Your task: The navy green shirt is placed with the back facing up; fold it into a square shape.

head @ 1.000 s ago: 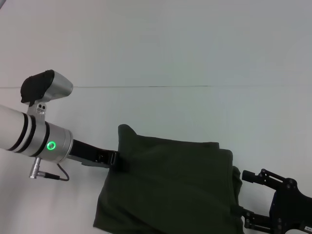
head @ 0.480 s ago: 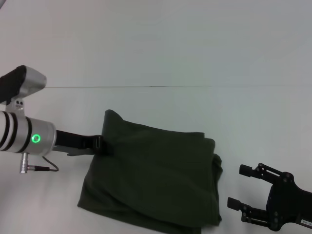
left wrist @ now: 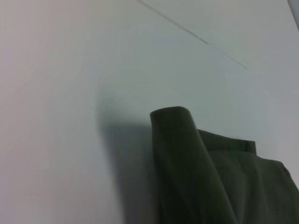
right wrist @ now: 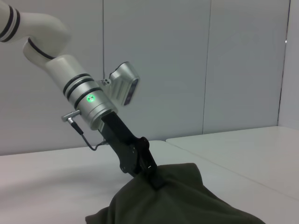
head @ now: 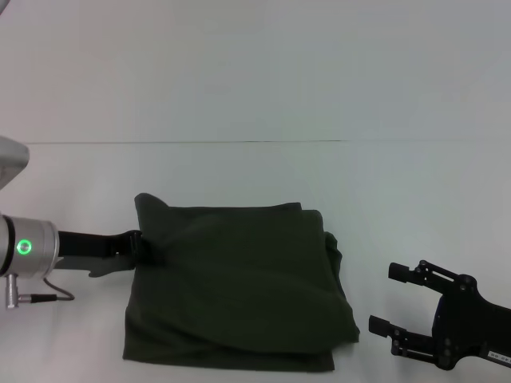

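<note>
Since last frames, shirt slid toward left of head view with my left arm, right gripper staying at lower right. Head view: navy green shirt (head: 235,287) folded, lower centre on white table (head: 319,175); left gripper (head: 148,247) clamped on its left edge; right gripper (head: 403,307) lower right, fingers spread, holding nothing, apart from cloth. Left wrist view: shirt fold fills lower right. Right wrist view: left gripper pinching raised cloth at centre bottom.
</note>
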You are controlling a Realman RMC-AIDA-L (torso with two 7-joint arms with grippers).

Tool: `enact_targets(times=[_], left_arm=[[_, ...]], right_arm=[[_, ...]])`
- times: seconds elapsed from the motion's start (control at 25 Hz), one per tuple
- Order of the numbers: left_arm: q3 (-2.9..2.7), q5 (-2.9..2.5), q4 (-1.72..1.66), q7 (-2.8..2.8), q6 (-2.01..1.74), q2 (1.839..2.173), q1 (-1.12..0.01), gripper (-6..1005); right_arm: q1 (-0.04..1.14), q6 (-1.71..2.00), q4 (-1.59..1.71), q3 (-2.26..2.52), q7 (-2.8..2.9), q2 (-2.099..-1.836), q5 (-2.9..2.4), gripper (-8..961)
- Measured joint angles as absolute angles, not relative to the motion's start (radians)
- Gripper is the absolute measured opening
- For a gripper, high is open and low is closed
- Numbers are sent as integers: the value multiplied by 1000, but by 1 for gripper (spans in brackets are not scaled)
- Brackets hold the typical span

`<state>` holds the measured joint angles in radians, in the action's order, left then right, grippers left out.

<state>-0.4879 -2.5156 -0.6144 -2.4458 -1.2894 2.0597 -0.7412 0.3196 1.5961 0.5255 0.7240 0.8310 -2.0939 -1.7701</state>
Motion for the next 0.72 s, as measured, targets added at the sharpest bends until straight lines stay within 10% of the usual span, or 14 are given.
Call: enact_targets(times=[0.72], left_arm=[[-455, -2490, -734, -2259, -1388, 2076, -679, 243]], right_arm=[[341, 1582, 517, 724, 831, -2094, -1772, 837]])
